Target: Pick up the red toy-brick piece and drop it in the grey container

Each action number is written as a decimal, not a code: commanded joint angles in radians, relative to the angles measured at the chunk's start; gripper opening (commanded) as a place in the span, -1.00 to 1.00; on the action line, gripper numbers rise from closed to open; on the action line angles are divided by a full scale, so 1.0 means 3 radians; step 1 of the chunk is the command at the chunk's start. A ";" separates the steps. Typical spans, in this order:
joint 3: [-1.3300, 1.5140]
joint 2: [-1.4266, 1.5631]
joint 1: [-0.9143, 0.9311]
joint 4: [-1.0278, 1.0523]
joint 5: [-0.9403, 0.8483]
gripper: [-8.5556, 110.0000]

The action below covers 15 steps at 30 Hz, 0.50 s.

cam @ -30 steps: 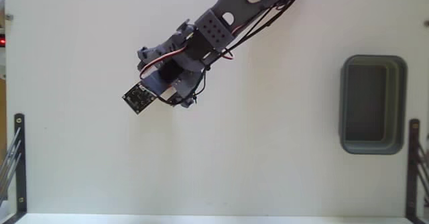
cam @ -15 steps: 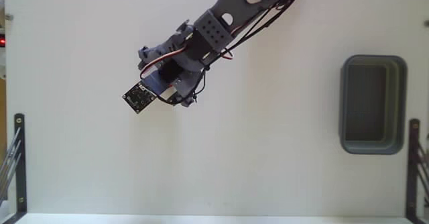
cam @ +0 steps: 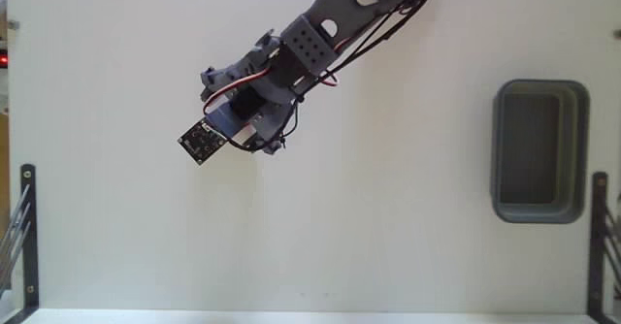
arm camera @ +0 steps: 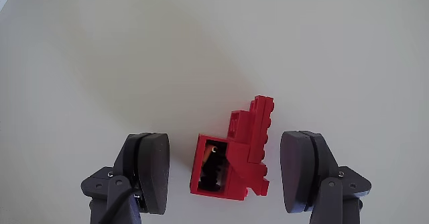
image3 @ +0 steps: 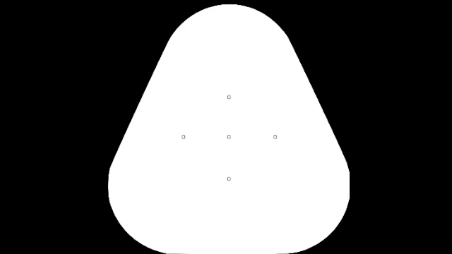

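Red toy-brick piece [arm camera: 231, 158] lies on the table between the gripper [arm camera: 228, 174] fingers, jaws wide, touching neither. Looks light, stiff, slick plastic; likely best pinched across its flat lower block. Grey container [cam: 540, 151] sits well apart in the fixed view.

A plain white surface [cam: 369, 237] fills the fixed view, and shows pale cream in the wrist view; a black metal bracket [cam: 27, 237] stands at its left edge, another black bracket [cam: 599, 242] at its right edge; a small red light [cam: 3, 60] glows at far left.
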 commanded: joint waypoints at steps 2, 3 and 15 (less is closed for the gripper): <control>0.0022 0.0104 0.0052 -0.0045 0.0015 1.00; 0.0022 0.0104 0.0052 -0.0045 0.0015 1.00; 0.0041 0.0098 0.0052 -0.0071 0.0015 1.00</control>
